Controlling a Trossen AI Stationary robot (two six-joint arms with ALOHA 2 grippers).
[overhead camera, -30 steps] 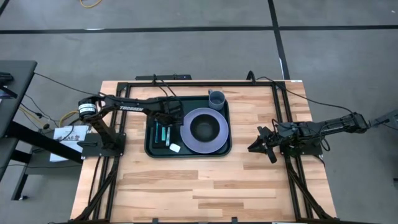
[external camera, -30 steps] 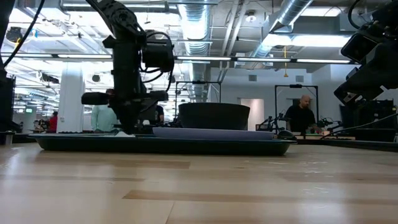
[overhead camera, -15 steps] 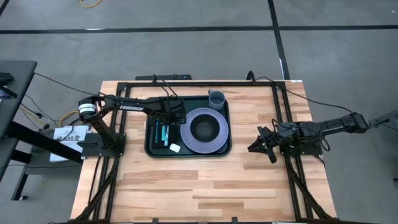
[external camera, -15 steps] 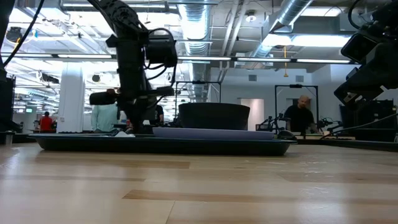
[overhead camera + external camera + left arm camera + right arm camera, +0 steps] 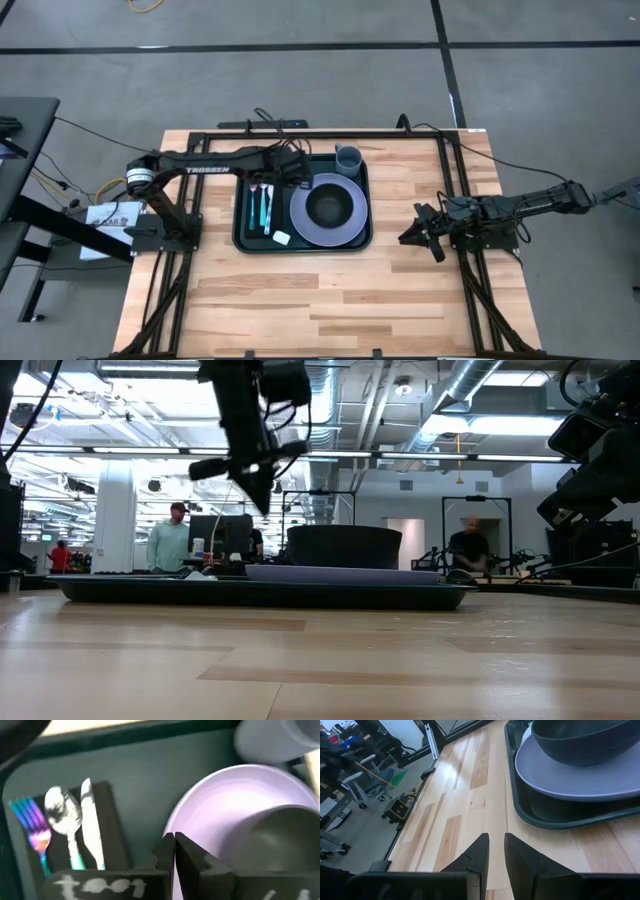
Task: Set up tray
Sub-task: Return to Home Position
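I am holding my left gripper (image 5: 174, 839) pinched shut and empty above the tray (image 5: 248, 243), between the black napkin (image 5: 107, 820) and the plate (image 5: 298, 215). Fork (image 5: 30, 822), spoon (image 5: 62, 812) and knife (image 5: 90, 820) are lying side by side on the napkin. A bowl (image 5: 328, 207) is sitting on the plate, and a cup (image 5: 348, 158) is standing in the tray's far right corner. My right gripper (image 5: 496, 839), fingers slightly parted, is waiting right of the tray over the wooden table (image 5: 300, 300). A person (image 5: 168, 545) is standing in the room beyond the tray.

An open robotics lab: bare ceiling ducts (image 5: 465, 395), strip lights (image 5: 430, 457), a person (image 5: 168, 547) beyond the table (image 5: 300, 660), office chairs (image 5: 367, 782), concrete floor (image 5: 300, 80).
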